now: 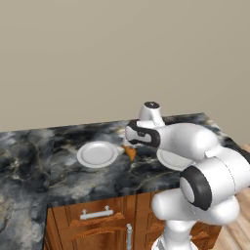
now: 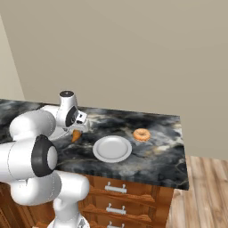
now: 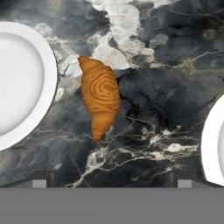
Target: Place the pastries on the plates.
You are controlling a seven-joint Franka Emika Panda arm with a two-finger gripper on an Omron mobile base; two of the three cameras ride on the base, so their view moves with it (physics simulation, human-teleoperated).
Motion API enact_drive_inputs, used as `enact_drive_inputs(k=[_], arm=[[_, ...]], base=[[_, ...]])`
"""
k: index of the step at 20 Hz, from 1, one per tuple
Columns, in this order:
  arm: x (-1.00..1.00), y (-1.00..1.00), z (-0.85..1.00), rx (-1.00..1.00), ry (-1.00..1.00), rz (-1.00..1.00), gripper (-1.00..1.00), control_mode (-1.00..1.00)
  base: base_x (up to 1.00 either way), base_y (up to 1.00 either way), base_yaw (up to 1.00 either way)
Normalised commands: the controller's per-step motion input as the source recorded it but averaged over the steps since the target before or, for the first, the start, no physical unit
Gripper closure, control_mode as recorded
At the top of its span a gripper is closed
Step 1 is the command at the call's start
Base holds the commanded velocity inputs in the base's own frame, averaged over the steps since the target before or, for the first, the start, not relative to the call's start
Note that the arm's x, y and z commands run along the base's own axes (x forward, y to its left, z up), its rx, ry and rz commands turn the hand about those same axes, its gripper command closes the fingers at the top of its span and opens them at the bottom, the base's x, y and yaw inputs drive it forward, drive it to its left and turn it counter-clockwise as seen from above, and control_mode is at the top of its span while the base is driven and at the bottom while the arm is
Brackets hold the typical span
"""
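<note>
The robot's gripper (image 3: pixel 112 183) hangs over the dark marble counter (image 2: pixel 151 156), and its two fingers are spread wide apart with nothing between them. Right under it lies the croissant (image 3: pixel 100 103), flat on the stone. It sits in the gap between the two white plates, close to the left plate (image 3: pixel 19 83) in the hand view but not touching it. The other plate (image 3: pixel 215 140) is on the other side, a bit further off.

Looking past the arm from the right side, one plate (image 2: pixel 112 148) is bare. Just behind that one, the doughnut (image 2: pixel 141 134) rests on the counter, near the rim but apart from it. Behind everything is a plain beige wall (image 1: pixel 97 58).

I think the robot is on its first step: getting ready to pick up the croissant. Neither pastry is on a plate yet.

Next, the hand needs to go straight down so one finger lands on each long side of the croissant. The croissant looks a little off to one side of the fingers, so the hand may need to slide over first. Then the fingers must squeeze gently, lift, and carry it to a plate.
</note>
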Motion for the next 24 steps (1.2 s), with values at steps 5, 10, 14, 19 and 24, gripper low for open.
enact_drive_inputs(k=[5,10,14,19,24], arm=[[0.15,0.11,-0.2,0.0,0.0,0.0,-1.0,-1.0],[0.13,0.05,-0.19,0.0,0.0,0.0,-1.0,-1.0],[0.14,0.02,-0.2,0.0,0.0,0.0,-1.0,-1.0],[0.15,0.02,-0.21,0.0,0.0,0.0,-1.0,-1.0],[0.19,0.04,-0.21,0.0,0.0,0.0,-1.0,-1.0]], base=[[0.0,0.0,0.0],[0.0,0.0,0.0],[0.0,0.0,0.0],[0.0,0.0,0.0],[0.0,0.0,0.0]])
